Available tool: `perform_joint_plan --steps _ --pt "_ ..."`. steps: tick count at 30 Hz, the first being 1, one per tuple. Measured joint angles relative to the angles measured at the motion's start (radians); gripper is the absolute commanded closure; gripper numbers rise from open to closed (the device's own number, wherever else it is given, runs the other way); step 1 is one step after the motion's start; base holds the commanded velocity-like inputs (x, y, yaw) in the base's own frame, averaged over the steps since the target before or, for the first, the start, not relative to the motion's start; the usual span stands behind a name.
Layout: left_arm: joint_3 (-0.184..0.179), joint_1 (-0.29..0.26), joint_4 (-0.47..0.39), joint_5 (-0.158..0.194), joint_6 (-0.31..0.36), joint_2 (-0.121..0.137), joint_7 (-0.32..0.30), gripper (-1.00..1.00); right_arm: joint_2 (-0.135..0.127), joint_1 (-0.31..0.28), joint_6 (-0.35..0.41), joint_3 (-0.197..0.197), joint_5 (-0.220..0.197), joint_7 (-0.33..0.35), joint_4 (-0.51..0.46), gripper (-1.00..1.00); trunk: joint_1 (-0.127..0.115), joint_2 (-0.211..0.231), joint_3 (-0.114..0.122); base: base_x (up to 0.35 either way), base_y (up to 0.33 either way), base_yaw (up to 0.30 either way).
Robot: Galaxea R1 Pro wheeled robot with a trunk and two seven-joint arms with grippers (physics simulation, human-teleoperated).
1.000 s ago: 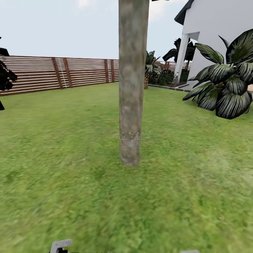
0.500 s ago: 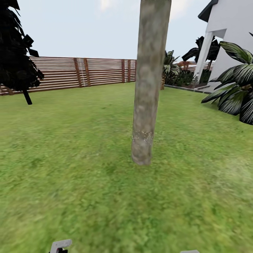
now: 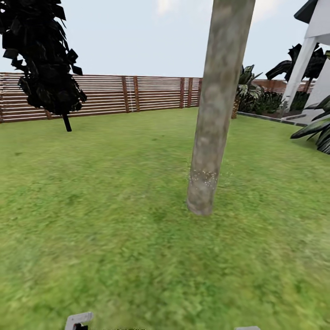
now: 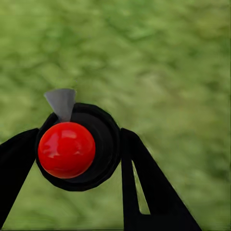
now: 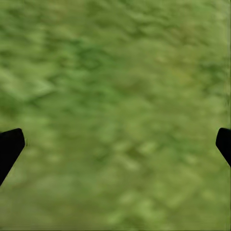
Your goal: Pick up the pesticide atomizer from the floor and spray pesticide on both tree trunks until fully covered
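Black left end effector (image 4: 79, 159) pinching pesticide atomizer (image 4: 72, 149) over grass (image 4: 168, 62) | right end effector (image 5: 115, 144) spread

The tree trunk (image 3: 215, 114) looks like smooth, matt bark, grey-brown and blotched, with a band of fine pale specks low down. The lawn (image 3: 114, 220) is soft, matt green grass. The fence (image 3: 137, 94) is brown wood in horizontal slats. Between the matt black fingers (image 4: 144, 187) of the left gripper (image 4: 79, 154), the bottle (image 4: 103, 139) is dull black with a glossy red top (image 4: 66, 149).
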Motion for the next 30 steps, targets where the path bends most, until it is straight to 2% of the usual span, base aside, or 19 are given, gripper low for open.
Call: perform_joint_plan --steps 30 --pt "-0.001 0.000 0.015 0.000 -0.001 0.000 -0.001 1.00 0.002 0.000 0.000 0.000 0.000 0.000 0.000 -1.00 0.000 0.000 0.000 0.000 0.000 0.285"
